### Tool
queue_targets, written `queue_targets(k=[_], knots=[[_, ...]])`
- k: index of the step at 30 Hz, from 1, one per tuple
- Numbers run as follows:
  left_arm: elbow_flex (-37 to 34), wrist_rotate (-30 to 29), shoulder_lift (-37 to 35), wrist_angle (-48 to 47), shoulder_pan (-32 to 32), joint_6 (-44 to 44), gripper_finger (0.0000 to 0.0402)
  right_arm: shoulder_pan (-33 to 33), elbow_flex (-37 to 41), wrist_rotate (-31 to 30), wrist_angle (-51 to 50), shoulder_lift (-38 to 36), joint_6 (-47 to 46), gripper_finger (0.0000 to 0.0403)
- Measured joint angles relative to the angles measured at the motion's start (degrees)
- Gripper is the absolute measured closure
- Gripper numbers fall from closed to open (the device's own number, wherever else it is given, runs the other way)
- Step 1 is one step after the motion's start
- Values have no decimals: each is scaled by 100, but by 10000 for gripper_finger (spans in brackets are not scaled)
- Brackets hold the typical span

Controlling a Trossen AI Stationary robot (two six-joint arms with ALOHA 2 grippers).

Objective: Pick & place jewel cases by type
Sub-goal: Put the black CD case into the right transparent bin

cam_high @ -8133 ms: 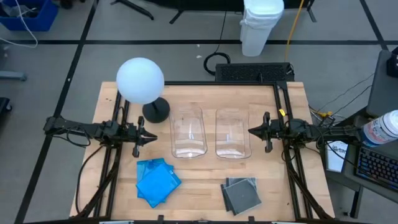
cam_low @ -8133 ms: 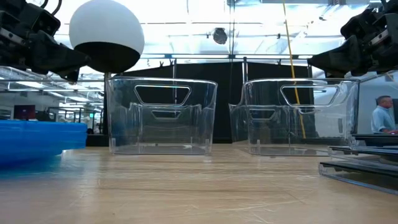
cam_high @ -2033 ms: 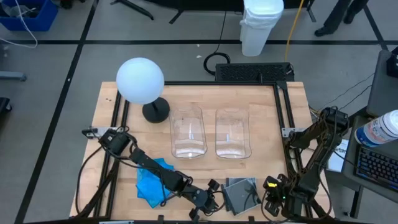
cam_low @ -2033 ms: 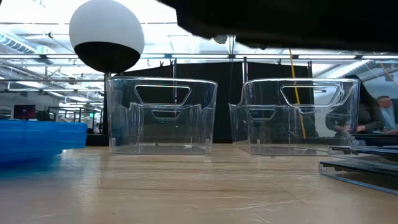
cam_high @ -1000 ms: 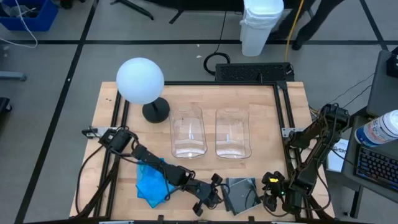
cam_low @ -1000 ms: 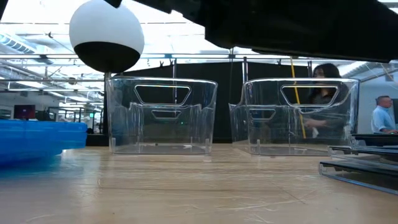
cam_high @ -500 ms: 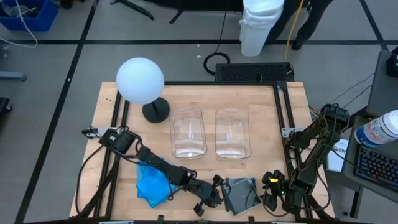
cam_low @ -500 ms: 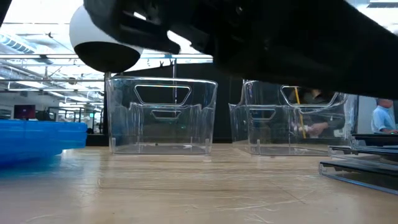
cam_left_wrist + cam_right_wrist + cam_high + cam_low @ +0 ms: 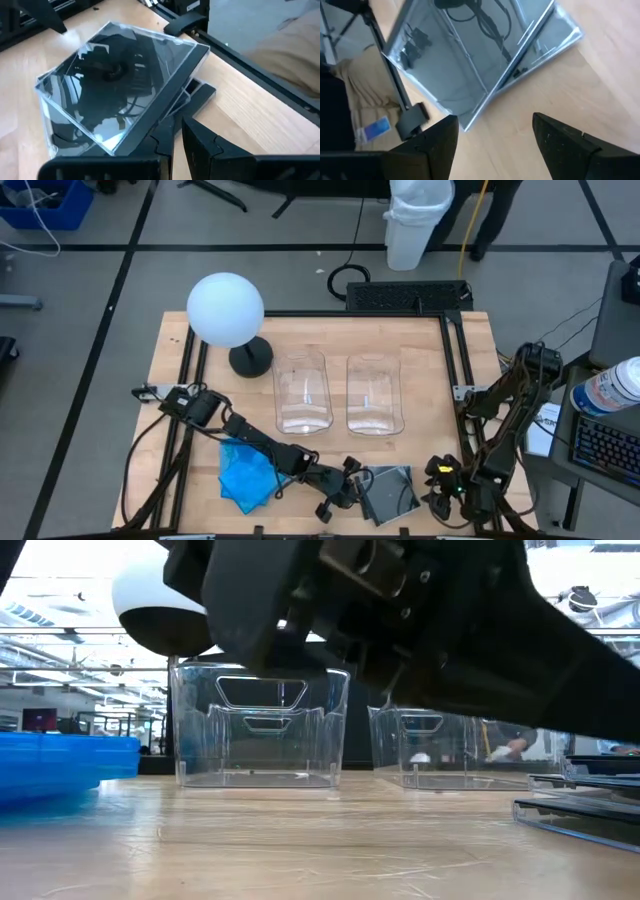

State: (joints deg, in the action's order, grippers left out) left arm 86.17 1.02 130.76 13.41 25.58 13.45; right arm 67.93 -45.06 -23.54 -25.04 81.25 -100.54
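A stack of dark grey jewel cases [image 9: 392, 492] lies at the table's near right; the top one [image 9: 120, 80] sits skewed on the ones beneath. My left gripper [image 9: 177, 145] is low at the stack's left side, its fingers close together with nothing seen between them. My right gripper [image 9: 492, 142] hovers open at the stack's right edge [image 9: 480, 55], fingers pointing steeply down, with nothing between them. A heap of blue jewel cases [image 9: 245, 475] lies at the near left, partly under my left arm. My left gripper comes at the dark stack slanting down from the table's left. One fingertip [image 9: 160, 142] stands right at the edge of a lower case [image 9: 167, 122]; I cannot tell whether it touches.
Two clear bins [image 9: 302, 393] [image 9: 374, 393] stand side by side at mid table. A white globe lamp [image 9: 225, 308] stands at the far left. My left arm fills the upper part of the low view [image 9: 400, 630]. A person moves in the room behind the bins.
My left gripper has come down toward the table beside the dark stack, its arm dropping into the low view. The jewel cases have stayed where they were.
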Motion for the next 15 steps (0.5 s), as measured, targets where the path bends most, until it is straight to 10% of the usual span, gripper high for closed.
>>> queue_targets(k=[15], knots=[[-2,-140,48,11,-57,-199,358,16,0,-79,-290,-177,-80,160]])
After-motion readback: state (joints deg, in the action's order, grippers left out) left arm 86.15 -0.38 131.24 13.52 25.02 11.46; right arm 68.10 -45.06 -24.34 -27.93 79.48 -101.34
